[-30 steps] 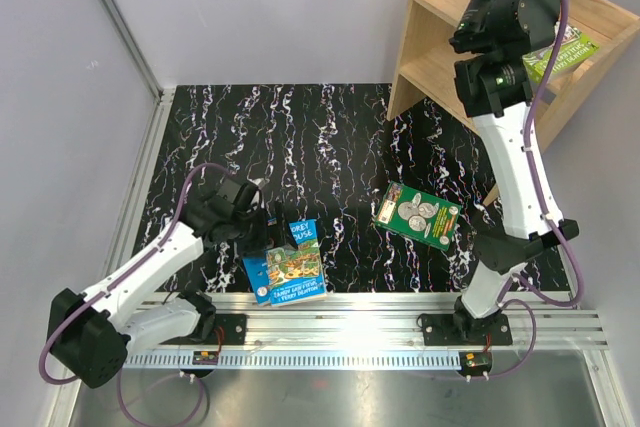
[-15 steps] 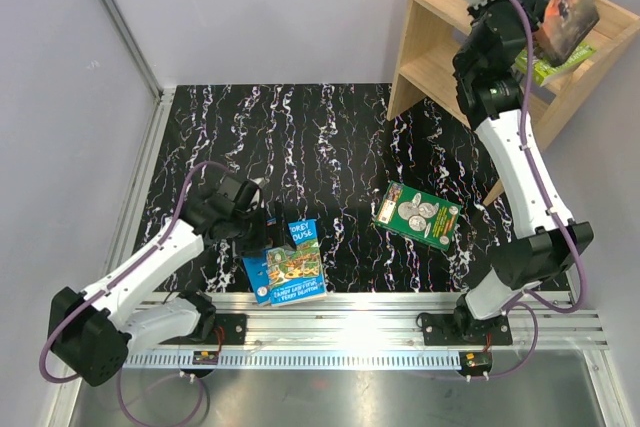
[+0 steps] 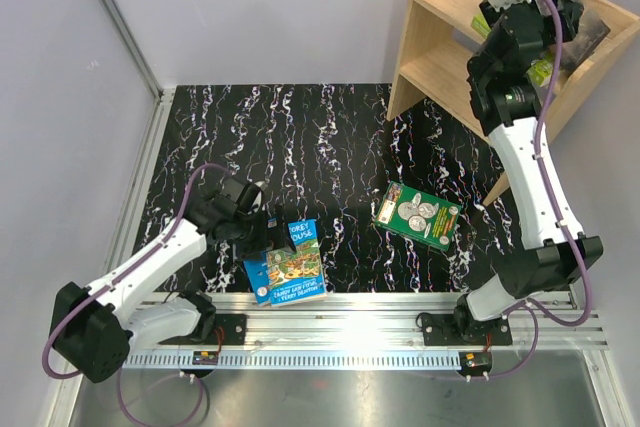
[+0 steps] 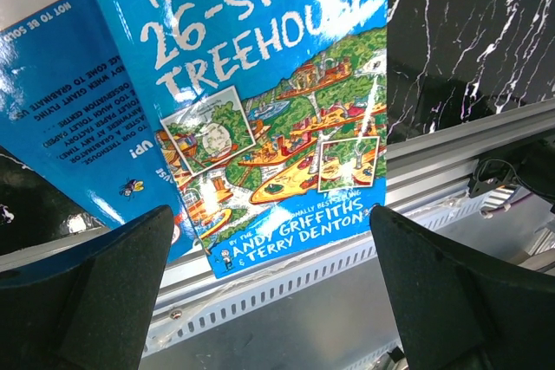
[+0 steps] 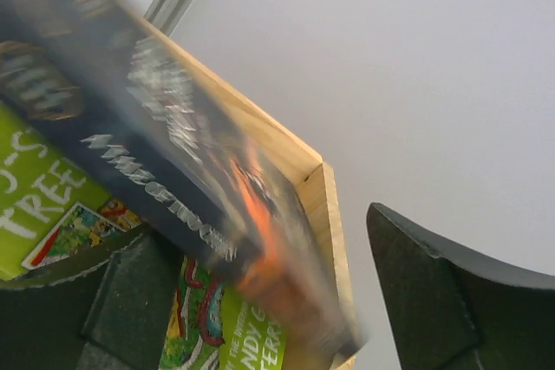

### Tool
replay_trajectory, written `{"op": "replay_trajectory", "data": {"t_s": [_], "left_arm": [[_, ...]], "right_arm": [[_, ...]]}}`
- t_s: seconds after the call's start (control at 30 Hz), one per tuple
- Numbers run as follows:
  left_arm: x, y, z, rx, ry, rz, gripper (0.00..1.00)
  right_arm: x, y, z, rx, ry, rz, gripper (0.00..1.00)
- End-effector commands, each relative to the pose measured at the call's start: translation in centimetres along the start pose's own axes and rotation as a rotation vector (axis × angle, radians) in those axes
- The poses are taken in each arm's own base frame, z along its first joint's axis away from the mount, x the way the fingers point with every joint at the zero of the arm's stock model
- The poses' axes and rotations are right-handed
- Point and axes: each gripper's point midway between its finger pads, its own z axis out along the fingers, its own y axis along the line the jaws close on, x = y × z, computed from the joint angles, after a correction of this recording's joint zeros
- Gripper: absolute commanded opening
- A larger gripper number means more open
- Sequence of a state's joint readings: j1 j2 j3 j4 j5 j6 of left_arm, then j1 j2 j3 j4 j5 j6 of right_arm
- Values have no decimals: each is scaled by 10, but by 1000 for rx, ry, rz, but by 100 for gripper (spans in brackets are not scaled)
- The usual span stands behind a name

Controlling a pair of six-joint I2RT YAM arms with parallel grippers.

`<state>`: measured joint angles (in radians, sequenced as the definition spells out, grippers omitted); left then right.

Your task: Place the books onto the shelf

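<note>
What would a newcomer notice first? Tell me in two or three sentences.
The right claw, stretched up to the light wooden two-tier shelf at the far right, stands open around a blurred dark paperback above a lime-green cartoon book. At the near edge the open left claw hangs over a blue illustrated Treehouse paperback; a dark green book with silver coins lies on the black marbled tabletop.

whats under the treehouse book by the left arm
A blue book lies under the treehouse book and sticks out past one of its edges. The rest of the blue book is covered, so whether anything else lies beneath cannot be seen.
</note>
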<state>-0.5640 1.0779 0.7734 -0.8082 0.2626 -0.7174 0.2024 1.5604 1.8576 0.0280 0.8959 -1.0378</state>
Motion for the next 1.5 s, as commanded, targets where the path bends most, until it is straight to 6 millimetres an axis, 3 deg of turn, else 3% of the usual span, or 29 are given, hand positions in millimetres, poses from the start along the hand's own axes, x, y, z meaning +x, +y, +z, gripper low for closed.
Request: {"op": "replay_trajectory", "data": {"t_s": [0.0,0.3,0.5,0.57,0.67,0.73,0.77,0.8,0.83,0.93,1.0,1.07,1.23,1.47], "left_arm": [[-1,-4,-4,26,-22,0,99],[-6,-10,-4,35,-32,-21,99],[-10,-15,0,37,-22,-17,99],[-13,-18,2,41,-23,-13,99],[-15,-22,5,43,-15,-11,99],[-17,-27,5,47,-16,-3,99],[-18,-27,6,44,-15,-4,99],[-17,-28,7,43,-13,1,99],[-17,-28,7,41,-12,1,99],[-14,-25,9,33,-6,0,99],[-13,-23,11,29,-4,-5,99],[-11,-22,12,27,-1,-6,99],[-10,-18,9,22,-17,-15,99],[3,-3,14,0,-4,-27,99]], "right_arm": [[3,-48,-17,82,13,199,91],[-2,-56,-41,-9,0,368,99],[-30,-17,-91,-217,-34,425,100],[-46,0,-113,-339,-71,519,100],[-48,5,-128,-430,-60,690,100],[-48,10,-136,-481,-65,759,88],[-45,10,-137,-477,-62,769,79],[-41,14,-138,-477,-50,758,51],[-35,14,-136,-454,-31,745,36],[-21,24,-131,-416,4,688,6],[-10,35,-126,-408,30,656,0],[1,41,-121,-395,65,651,0],[42,44,-84,-326,188,675,0],[46,24,-47,-189,140,577,0]]}}
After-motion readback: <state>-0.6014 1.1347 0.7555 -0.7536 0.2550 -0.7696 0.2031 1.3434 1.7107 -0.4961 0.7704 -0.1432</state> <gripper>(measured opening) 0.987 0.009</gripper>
